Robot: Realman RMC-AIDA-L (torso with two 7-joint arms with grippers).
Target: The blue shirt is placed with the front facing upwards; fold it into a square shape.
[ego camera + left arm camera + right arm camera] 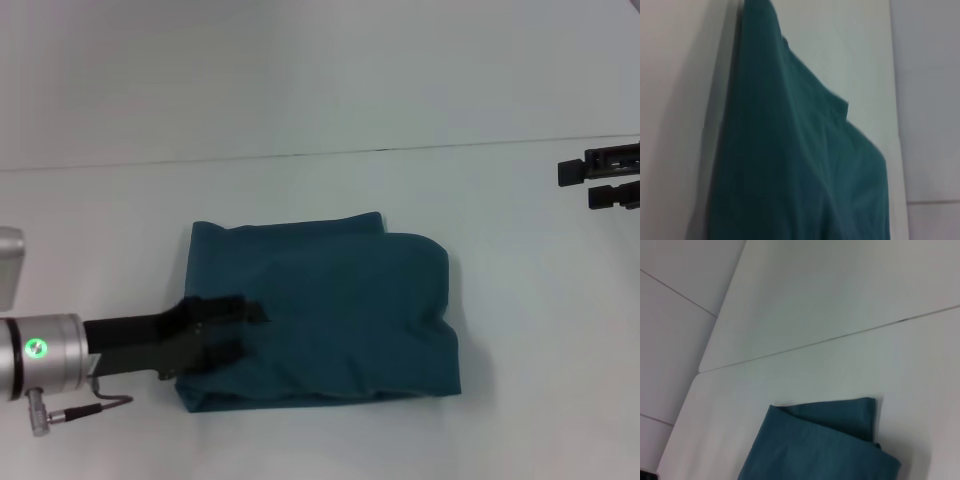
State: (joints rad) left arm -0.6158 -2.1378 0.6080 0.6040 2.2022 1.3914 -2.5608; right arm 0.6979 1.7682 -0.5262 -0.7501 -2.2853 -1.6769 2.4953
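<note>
The blue shirt (pixel 330 315) lies near the middle of the white surface (pixel 320 130), already gathered into a compact, roughly square bundle with no lettering or collar showing. Its upper layer sits a little askew: a corner of the lower layer pokes out at the far edge, and the right-hand side bulges rather than lying flat.

We judge the main risk to be disturbing this bundle. Our left claw (pixel 240 330) rests on or just over the left part of the cloth, with its dark fingers (pixel 225 308) laid across the fabric. If it draws away while cloth is caught on it, the top layer could slide or flip open and the square would be lost. Pressing or dragging sideways could also push the layers further out of line. The loose far corner looks apt to unfold by itself if nudged.

The left arm reaches in low from the left, nearly level with the surface, its silver wrist with the green light near the picture's edge. This claw is open, though we cannot tell exactly how far it is parted, and it grips no cloth.

The right claw (pixel 600 178) hangs well apart at the far right, its two fingers wide open and holding nothing.
</note>
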